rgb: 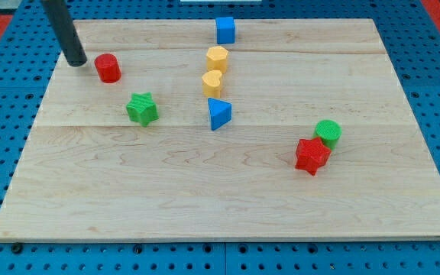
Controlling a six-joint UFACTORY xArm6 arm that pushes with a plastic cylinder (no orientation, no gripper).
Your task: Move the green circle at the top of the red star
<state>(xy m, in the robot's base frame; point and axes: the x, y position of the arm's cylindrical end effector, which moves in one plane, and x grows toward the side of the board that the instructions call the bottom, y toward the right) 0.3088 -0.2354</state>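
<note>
The green circle [328, 132] sits at the view's right on the wooden board, touching the upper right side of the red star [312, 156]. My tip [76, 62] rests on the board at the view's upper left, far from both. It stands just left of a red cylinder [108, 68], with a small gap between them.
A green star [142, 109] lies below the red cylinder. In the middle stand a blue cube [225, 30], a yellow hexagon [217, 59], a yellow heart [212, 82] and a blue triangle [219, 114]. The board's edge [228, 238] meets a blue pegboard.
</note>
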